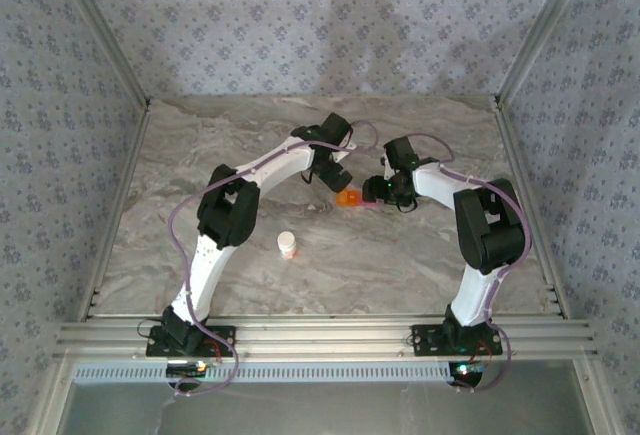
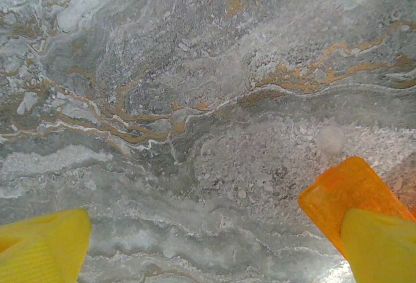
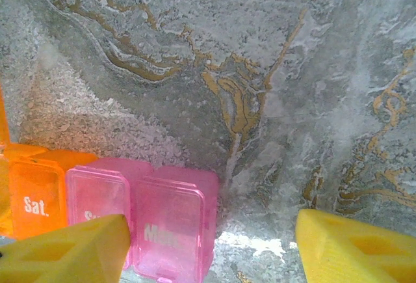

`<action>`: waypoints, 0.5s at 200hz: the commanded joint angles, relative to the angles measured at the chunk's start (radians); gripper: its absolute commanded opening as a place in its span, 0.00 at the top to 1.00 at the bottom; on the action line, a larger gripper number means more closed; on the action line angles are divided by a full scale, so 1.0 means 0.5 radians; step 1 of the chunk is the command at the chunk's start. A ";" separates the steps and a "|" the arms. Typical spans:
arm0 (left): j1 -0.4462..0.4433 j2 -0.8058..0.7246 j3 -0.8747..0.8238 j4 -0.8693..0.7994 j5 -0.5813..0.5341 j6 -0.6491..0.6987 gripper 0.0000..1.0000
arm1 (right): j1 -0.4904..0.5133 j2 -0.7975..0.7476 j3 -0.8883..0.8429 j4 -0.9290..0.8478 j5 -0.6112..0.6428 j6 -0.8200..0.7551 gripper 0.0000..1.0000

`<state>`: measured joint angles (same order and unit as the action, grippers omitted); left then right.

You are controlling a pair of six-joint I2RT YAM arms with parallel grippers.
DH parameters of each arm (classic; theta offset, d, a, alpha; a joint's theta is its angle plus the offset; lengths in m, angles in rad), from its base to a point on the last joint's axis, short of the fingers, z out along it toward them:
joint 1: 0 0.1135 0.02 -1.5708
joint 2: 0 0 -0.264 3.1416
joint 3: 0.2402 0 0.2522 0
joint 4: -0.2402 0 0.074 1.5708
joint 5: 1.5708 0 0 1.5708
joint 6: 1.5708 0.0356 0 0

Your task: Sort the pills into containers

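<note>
Well, in the top external view the table point(image 1: 250, 285) is a marble-patterned surface, and both arms bend inward toward its middle. The containers point(image 1: 352, 199) lie there between the two wrists, with the orange compartment point(image 1: 345, 196) toward the left arm and a sliver of the pink compartment point(image 1: 372, 203) toward the right arm. The left gripper point(image 1: 335, 177) hangs just beside the orange side and the right gripper point(image 1: 388, 193) sits close to the pink side. At this size I cannot tell how the jaws of either one stand. A small white bottle point(image 1: 287, 245) with an orange-red band stands upright nearer the arm bases, well apart from the containers and from both grippers.

In the left wrist view, the left gripper's yellow fingers point(image 2: 42, 247) sit at the two lower corners, spread as wide as they go. There is bare marble between them and they hold nothing. The orange compartment shows as a translucent, tilted slab beside the right-hand finger, which overlaps its lower edge. Whether the two touch I cannot tell.

In the right wrist view, the right gripper's yellow fingers point(image 3: 65, 250) are roughly half parted. The orange compartment, marked "Sat.", sits at the left edge, joined to the pink compartment. The pink one shows two faces side by side, the right one marked "Mon." and the left one's lettering partly hidden by the finger. The left-hand finger overlaps the front of the pink plastic, and the pink end reaches into the gap. The other finger stands clear of it across bare marble, so the jaws are not clamped on anything
</note>
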<state>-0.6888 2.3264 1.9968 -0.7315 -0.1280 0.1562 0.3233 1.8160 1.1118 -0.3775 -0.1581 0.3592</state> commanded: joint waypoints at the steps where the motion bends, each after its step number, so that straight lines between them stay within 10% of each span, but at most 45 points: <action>1: 0.006 0.019 0.070 -0.052 -0.003 -0.026 0.02 | 0.020 0.104 0.007 -0.064 0.043 0.005 0.30; 100: 0.064 -0.358 0.086 0.047 0.150 -0.332 0.02 | 0.014 0.056 0.309 -0.205 -0.024 -0.062 0.28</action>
<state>-0.6708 2.2787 2.0342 -0.7364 -0.0925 0.0681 0.3279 1.8534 1.1923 -0.4229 -0.1581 0.3511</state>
